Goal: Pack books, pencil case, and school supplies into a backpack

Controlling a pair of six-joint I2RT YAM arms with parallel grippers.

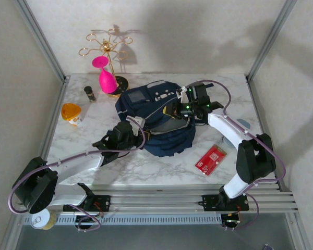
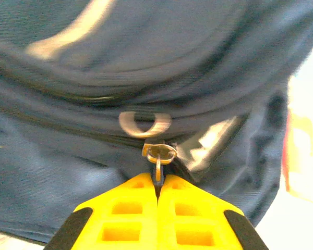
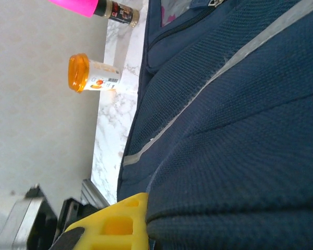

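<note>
The backpack (image 1: pixel 167 140) lies in the middle of the marble table (image 1: pixel 146 169), navy blue with a thin light stripe. In the left wrist view its fabric (image 2: pixel 68 172) fills the frame, and the left gripper (image 2: pixel 157 185) has its yellow fingers (image 2: pixel 122 213) pressed together on the metal zipper pull (image 2: pixel 158 156), in the lower centre. In the top view the right gripper (image 1: pixel 183 112) is at the upper right edge of the backpack. The right wrist view shows one yellow finger (image 3: pixel 115 221) under the fabric (image 3: pixel 240 130), so I cannot tell its opening. The red packet (image 1: pixel 211 159) lies to the lower right, apart from the backpack. An orange-capped bottle (image 1: pixel 71 113) stands at the left.
</note>
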